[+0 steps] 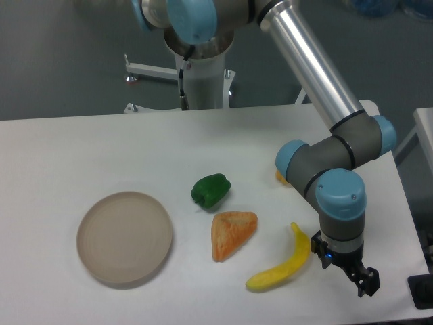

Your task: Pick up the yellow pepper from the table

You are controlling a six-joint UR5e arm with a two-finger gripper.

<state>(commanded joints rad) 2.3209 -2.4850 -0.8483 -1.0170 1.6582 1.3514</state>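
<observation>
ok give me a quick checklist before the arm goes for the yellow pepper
1. Pepper located: not ok; only a yellow sliver shows behind the arm's wrist.
2. End effector over the pepper: not ok; it is well above the table's near right edge, beyond the banana.
3. End effector open: ok.
4. End effector empty: ok.
5. Lookalikes told apart: ok; banana and green pepper lie apart from the sliver.

Everything's sitting on the table. Plate is lying left of the sandwich, green pepper behind it, banana right.
</observation>
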